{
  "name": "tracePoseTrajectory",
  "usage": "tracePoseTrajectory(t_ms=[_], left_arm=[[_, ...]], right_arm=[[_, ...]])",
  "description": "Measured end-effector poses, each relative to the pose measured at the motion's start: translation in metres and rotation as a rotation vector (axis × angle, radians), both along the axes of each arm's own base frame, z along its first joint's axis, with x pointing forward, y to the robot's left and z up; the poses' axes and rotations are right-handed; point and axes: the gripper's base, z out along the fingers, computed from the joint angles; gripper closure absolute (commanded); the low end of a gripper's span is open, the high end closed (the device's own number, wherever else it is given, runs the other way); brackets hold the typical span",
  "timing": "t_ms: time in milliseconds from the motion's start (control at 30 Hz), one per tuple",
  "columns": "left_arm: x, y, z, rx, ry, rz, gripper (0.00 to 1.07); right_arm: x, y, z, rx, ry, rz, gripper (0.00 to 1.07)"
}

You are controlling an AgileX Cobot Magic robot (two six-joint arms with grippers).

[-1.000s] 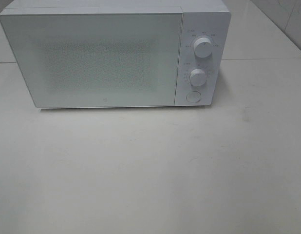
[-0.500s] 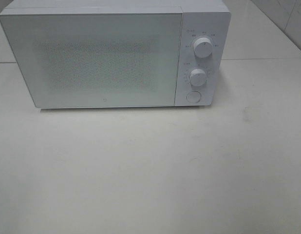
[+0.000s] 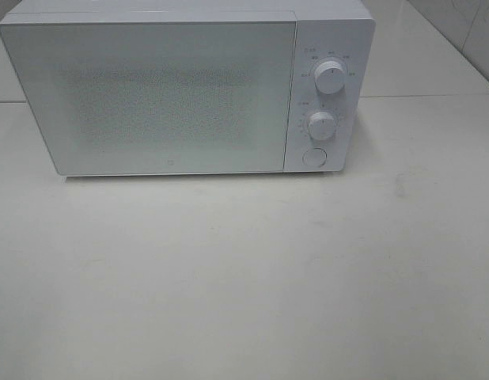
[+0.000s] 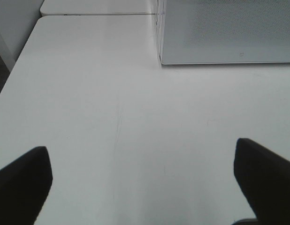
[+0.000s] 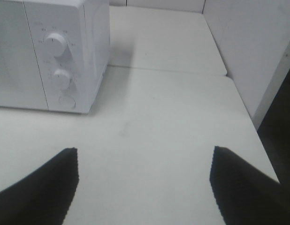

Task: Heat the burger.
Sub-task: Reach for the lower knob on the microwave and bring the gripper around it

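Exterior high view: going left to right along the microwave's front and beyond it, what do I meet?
door → control panel → table. The two knobs and the button sit stacked on the panel one above another, so they have no left-to-right order among themselves.

Closed white microwave [image 3: 173, 91] on table [image 3: 244, 277]

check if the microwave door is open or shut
Shut: the microwave door lies flush, level with the control panel beside it, no gap showing along its edges.
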Motion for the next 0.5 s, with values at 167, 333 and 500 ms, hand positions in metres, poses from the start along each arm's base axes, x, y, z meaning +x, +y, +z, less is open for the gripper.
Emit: tracePoseTrajectory(t_ms=[167, 333, 500], left_arm=[[0.0, 0.0, 0.0, 0.0, 0.0, 0.0, 0.09], [0.0, 0.0, 0.0, 0.0, 0.0, 0.0, 0.09], [0.0, 0.0, 0.0, 0.0, 0.0, 0.0, 0.09]], right_arm=[[0.006, 0.001, 0.0, 0.005, -0.07, 0.006, 0.32], [0.014, 0.003, -0.006, 0.008, -0.11, 0.012, 0.32], [0.021, 0.004, -0.013, 0.01, -0.143, 0.017, 0.32]])
